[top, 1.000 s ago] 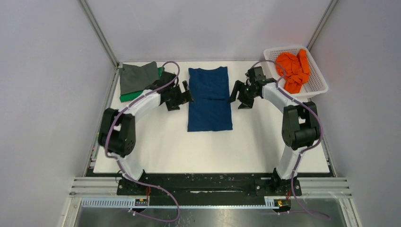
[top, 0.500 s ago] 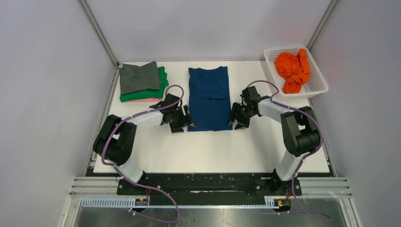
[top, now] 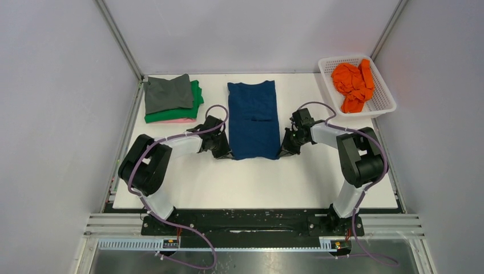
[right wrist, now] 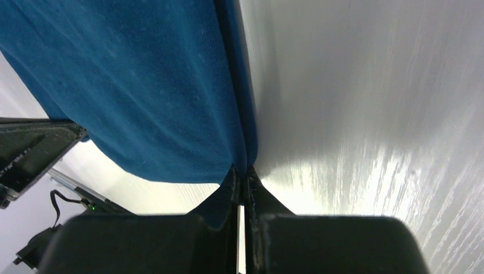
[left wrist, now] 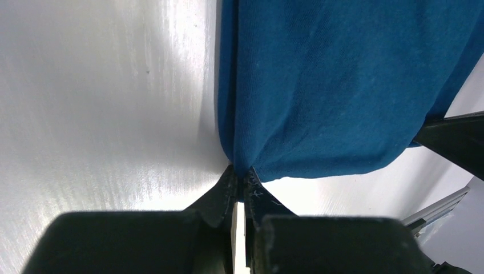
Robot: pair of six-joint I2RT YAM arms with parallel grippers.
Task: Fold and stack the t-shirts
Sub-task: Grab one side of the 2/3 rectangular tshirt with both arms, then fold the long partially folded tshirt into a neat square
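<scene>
A dark blue t-shirt (top: 253, 117) lies folded into a long strip at the middle of the white table (top: 251, 180), collar end at the far side. My left gripper (top: 228, 153) is shut on its near left corner, where the blue cloth (left wrist: 319, 85) is pinched between the jaws (left wrist: 240, 174). My right gripper (top: 282, 150) is shut on the near right corner, the blue cloth (right wrist: 142, 85) caught in its jaws (right wrist: 243, 171). At the far left sits a folded stack: grey t-shirt (top: 166, 93) over green (top: 196, 100) over pink (top: 171, 121). An orange t-shirt (top: 354, 84) lies crumpled in the basket.
The white mesh basket (top: 383, 97) stands at the far right corner. Metal frame posts rise at both far corners, with grey walls on either side. The arm bases are bolted to a black rail (top: 251, 220) along the near edge.
Both grippers came toward the near edge along the blue shirt's sides, dropped to its near corners and shut on the cloth. The stack and the basket stayed put.
</scene>
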